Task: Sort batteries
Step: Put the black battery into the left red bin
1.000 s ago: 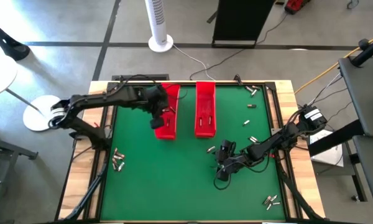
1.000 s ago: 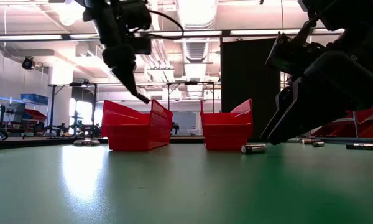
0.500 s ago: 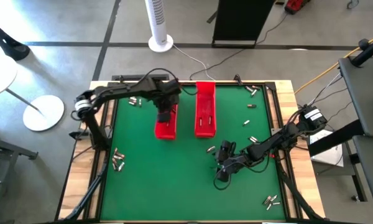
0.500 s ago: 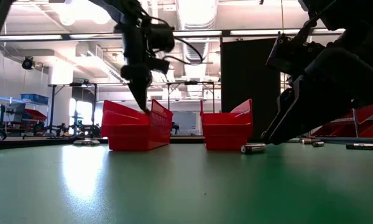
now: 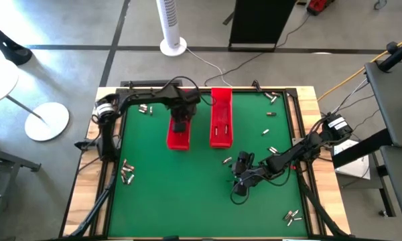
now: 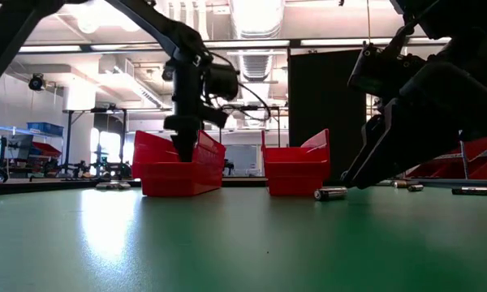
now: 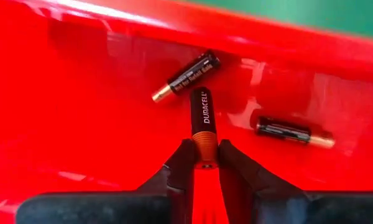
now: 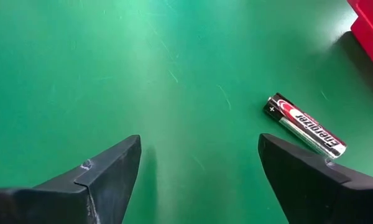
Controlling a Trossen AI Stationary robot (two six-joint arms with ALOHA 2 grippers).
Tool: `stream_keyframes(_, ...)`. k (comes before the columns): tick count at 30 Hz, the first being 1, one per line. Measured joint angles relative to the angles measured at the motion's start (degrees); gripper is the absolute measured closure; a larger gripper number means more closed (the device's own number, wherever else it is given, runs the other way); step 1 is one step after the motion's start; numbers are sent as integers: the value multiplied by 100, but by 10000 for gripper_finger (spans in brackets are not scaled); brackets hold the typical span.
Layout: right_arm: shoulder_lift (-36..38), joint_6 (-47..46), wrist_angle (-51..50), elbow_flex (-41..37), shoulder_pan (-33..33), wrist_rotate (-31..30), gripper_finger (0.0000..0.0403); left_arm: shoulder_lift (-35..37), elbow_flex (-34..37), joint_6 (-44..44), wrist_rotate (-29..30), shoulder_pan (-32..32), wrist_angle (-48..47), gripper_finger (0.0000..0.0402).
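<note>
My left gripper (image 5: 179, 126) points down into the left red tray (image 5: 173, 141) and is shut on a black battery with a coppery end (image 7: 201, 118). Two more dark batteries (image 7: 185, 76) (image 7: 293, 132) lie on that tray's floor. In the low view the left gripper (image 6: 183, 150) dips behind the tray's rim. My right gripper (image 8: 199, 168) hangs open just above the green mat, right of centre (image 5: 240, 179). A silver battery with a red label (image 8: 304, 126) lies flat ahead of it, untouched. That battery shows in the high view (image 5: 226, 161) near the right tray (image 5: 220, 114). My left gripper pinches the black battery by its coppery end (image 7: 204, 149) between the two fingertips (image 7: 184, 163). The fingers come from above, pointing down, and lie along the battery. Its black end sticks out beyond the fingertips over the tray floor; whether it touches the floor I cannot tell.
Loose batteries lie scattered on the mat: a cluster near the left edge (image 5: 126, 173), some by the far left corner (image 5: 145, 108), some on the right side (image 5: 272, 150) (image 5: 271, 97), and a few near the right front corner (image 5: 293, 215). A raised frame borders the mat.
My left gripper has moved a little toward the table's right over the left tray, tipped from a slant to pointing straight down, and gone down behind the tray's rim. The right arm has kept still.
</note>
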State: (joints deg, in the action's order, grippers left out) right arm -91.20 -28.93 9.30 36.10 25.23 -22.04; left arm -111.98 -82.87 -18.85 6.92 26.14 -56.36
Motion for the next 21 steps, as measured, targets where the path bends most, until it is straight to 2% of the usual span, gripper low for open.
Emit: stream_keyframes(21, 2, 42, -2, 0, -2, -42, 74, -516, -24, 2, 26, -7, 0, 363)
